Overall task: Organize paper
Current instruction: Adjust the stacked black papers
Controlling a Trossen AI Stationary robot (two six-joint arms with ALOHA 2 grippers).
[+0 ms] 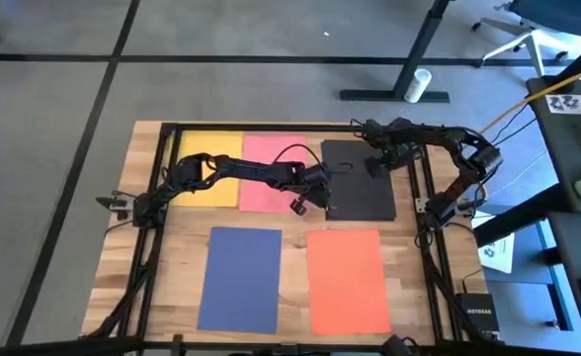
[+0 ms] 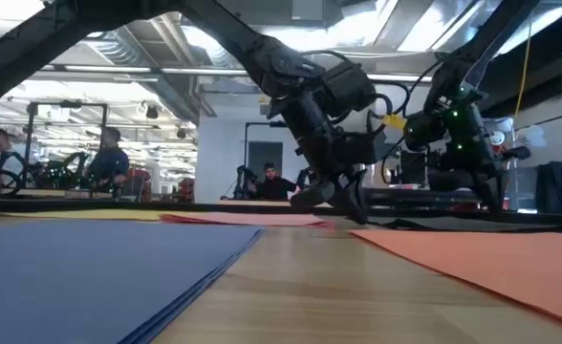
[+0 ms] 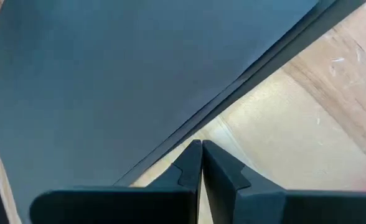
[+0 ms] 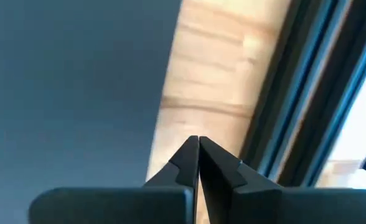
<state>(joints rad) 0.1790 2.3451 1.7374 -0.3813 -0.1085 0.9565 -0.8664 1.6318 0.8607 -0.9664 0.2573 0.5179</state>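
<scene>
Left arm [image 1: 241,170] is covering parts of the yellow sheet [image 1: 216,148] and pink sheet [image 1: 271,193]; background people [image 2: 109,158] are appearing blurred.

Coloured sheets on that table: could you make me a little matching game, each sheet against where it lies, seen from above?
Sheets:
1. yellow sheet
2. black sheet
3. navy blue sheet
4. orange sheet

Places in the high view:
A. near row, right of its neighbour
B. far row, left end
C. near row, left of its neighbour
D. far row, right end, between both grippers

Pairs: 1-B, 2-D, 3-C, 4-A. The left gripper and right gripper are both shut at the black sheet's edges.
</scene>
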